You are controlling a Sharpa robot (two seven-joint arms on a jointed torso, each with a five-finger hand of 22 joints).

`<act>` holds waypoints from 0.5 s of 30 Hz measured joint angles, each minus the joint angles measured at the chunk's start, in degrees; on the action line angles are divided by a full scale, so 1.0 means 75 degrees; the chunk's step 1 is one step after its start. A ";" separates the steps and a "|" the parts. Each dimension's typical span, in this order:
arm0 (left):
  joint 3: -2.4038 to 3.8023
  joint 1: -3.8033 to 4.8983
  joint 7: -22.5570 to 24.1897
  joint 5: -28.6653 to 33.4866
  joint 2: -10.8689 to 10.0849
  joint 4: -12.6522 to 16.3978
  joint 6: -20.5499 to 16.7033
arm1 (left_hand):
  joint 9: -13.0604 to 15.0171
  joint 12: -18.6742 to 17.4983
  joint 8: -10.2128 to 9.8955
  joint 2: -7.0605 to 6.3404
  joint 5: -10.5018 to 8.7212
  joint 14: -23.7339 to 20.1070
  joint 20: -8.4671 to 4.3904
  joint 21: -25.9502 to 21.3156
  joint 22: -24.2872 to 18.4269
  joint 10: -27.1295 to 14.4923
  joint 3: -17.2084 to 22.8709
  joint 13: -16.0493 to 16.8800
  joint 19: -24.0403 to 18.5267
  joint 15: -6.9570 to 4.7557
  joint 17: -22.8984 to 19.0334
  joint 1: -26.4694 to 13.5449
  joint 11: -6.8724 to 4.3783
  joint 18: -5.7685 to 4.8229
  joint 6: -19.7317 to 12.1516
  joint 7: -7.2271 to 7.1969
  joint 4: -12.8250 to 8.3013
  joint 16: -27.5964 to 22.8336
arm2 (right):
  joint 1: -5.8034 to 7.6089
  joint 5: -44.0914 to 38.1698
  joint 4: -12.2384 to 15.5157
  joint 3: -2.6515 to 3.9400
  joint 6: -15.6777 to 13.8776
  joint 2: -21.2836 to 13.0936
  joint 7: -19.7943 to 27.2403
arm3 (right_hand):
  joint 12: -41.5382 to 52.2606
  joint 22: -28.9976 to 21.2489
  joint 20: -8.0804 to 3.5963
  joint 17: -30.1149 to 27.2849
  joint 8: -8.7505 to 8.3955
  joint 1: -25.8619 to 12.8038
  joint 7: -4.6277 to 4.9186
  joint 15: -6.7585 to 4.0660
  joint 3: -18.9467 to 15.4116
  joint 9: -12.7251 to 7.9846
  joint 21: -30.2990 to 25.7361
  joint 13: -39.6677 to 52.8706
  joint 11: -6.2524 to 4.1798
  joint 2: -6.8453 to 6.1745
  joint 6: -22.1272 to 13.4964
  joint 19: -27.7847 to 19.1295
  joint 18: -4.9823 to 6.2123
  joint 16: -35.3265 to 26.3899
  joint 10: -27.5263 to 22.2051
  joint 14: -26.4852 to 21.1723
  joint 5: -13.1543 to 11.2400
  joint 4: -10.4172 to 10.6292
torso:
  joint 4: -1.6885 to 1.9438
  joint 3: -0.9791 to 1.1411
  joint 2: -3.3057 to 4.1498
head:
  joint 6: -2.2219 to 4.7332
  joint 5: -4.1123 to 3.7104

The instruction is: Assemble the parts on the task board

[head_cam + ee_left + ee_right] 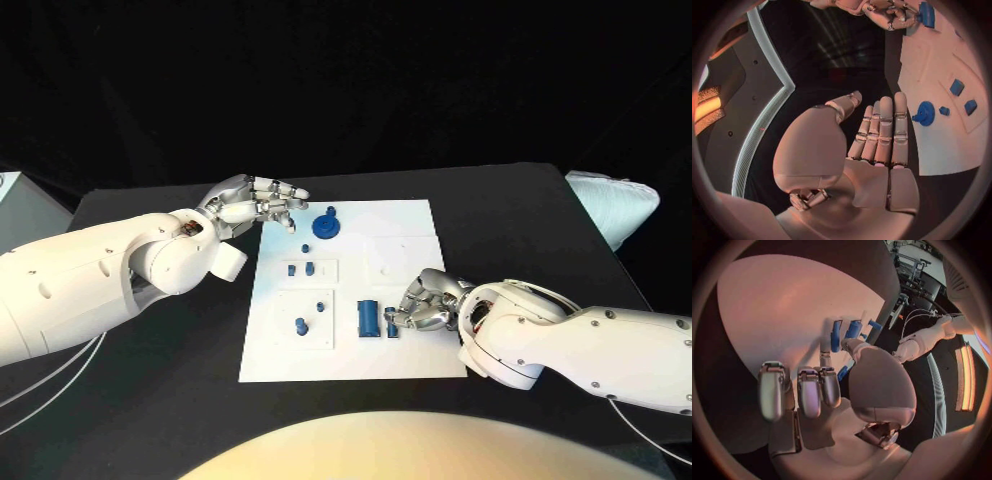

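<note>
— Fingers (418, 300) of the right hand (430, 303): what are they on?

— Curled down on the task board (411, 225), beside the upright blue part (369, 318) near its front middle. Whether they pinch anything, I cannot tell.

— And the left hand (257, 203)?

— Held off the board's far left corner above the desk (534, 200), fingers straight and slightly apart, holding nothing. A round blue gear part (327, 226) stands just beside it on the board.

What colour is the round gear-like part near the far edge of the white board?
Blue: the round gear-like part shows best in the head view.
</note>
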 measured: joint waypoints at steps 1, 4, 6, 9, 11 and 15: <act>-0.0001 0.0000 0.0000 0.0000 0.0000 -0.0001 0.0000 | 0.0000 0.0000 0.0000 0.0000 0.0000 0.0000 0.0000 0.0000 0.0000 0.0000 0.0000 0.0000 0.0000 0.0000 0.0000 0.0000 0.0000 0.0000 0.0000 0.0000 0.0000 0.0000 | 0.0000 0.0000 0.0000 0.0000 0.0003 -0.0001 0.0003 | 0.0000 0.0000 0.0000 0.0000 0.0000 -0.0009 0.0000 0.0000 -0.0009 -0.0001 0.0000 0.0000 0.0000 -0.0009 0.0000 0.0000 0.0000 0.0000 0.0000 0.0000 0.0000 0.0004 | -0.0002 0.0001 0.0000 | 0.0000 0.0004; -0.0002 0.0000 0.0000 0.0000 0.0000 -0.0002 0.0000 | 0.0000 0.0000 0.0000 0.0000 0.0000 0.0000 0.0000 0.0000 0.0000 0.0000 0.0000 0.0000 0.0000 0.0000 0.0000 0.0000 0.0000 0.0000 0.0000 0.0000 0.0000 0.0000 | -0.0001 -0.0009 0.0000 -0.0002 0.0015 -0.0006 0.0016 | 0.0000 0.0000 0.0000 0.0000 0.0000 -0.0009 0.0000 0.0000 -0.0016 -0.0003 0.0000 0.0000 0.0000 -0.0008 0.0000 0.0000 0.0000 0.0000 0.0000 0.0000 0.0000 -0.0002 | -0.0004 0.0004 0.0000 | 0.0000 0.0005; -0.0002 0.0000 0.0000 0.0000 0.0000 -0.0005 0.0000 | 0.0000 0.0000 0.0000 0.0000 0.0000 0.0000 0.0000 0.0000 0.0000 0.0000 0.0000 0.0000 0.0000 0.0000 0.0000 0.0000 0.0000 0.0000 0.0000 0.0000 0.0000 0.0000 | -0.0001 -0.0016 0.0002 -0.0002 0.0025 -0.0009 0.0023 | 0.0000 0.0000 0.0000 0.0000 0.0000 -0.0007 0.0000 0.0000 -0.0040 -0.0002 0.0000 0.0000 0.0000 -0.0007 0.0000 0.0000 0.0000 0.0000 0.0000 0.0000 0.0000 -0.0026 | -0.0004 0.0004 -0.0001 | 0.0000 0.0001; -0.0002 0.0000 -0.0002 0.0000 0.0002 -0.0007 0.0000 | 0.0000 0.0000 0.0000 0.0000 0.0000 0.0000 0.0000 0.0000 0.0001 0.0000 0.0000 0.0000 0.0000 0.0000 0.0000 0.0000 0.0000 -0.0001 0.0000 0.0000 0.0000 0.0000 | -0.0001 -0.0024 0.0010 -0.0002 0.0043 -0.0016 0.0032 | 0.0000 0.0000 0.0000 0.0000 0.0000 0.0023 0.0000 0.0000 -0.0042 -0.0012 0.0000 0.0000 0.0000 0.0023 0.0000 0.0000 0.0000 0.0000 0.0000 0.0000 0.0000 -0.0029 | -0.0004 0.0004 -0.0001 | 0.0000 -0.0004; -0.0002 0.0000 -0.0003 0.0000 0.0002 -0.0008 0.0000 | 0.0000 0.0000 0.0000 0.0000 0.0000 0.0000 0.0000 0.0000 0.0000 0.0000 0.0000 0.0000 0.0000 0.0000 0.0000 0.0000 0.0000 0.0000 0.0000 0.0000 0.0000 0.0000 | -0.0001 -0.0031 0.0018 -0.0002 0.0048 -0.0023 0.0040 | 0.0000 0.0000 0.0000 0.0000 0.0000 0.0023 0.0000 0.0000 -0.0071 -0.0013 0.0000 0.0000 0.0000 0.0023 0.0000 0.0000 0.0000 0.0000 0.0000 0.0000 0.0000 -0.0057 | -0.0004 0.0004 -0.0001 | 0.0000 -0.0005; -0.0002 0.0000 -0.0004 0.0000 0.0003 -0.0012 0.0000 | 0.0001 0.0000 0.0000 0.0000 0.0000 0.0000 0.0000 0.0000 0.0001 0.0000 0.0000 0.0000 0.0000 0.0000 0.0000 0.0000 0.0000 0.0000 0.0000 0.0000 0.0000 0.0000 | -0.0001 -0.0072 0.0042 -0.0002 0.0033 -0.0057 0.0074 | 0.0000 -0.0001 0.0000 0.0000 0.0000 0.0022 0.0000 0.0000 -0.0211 -0.0028 0.0000 0.0000 0.0000 0.0022 0.0000 0.0000 0.0000 0.0000 0.0000 0.0000 -0.0078 -0.0006 | -0.0004 0.0004 -0.0001 | 0.0000 -0.0005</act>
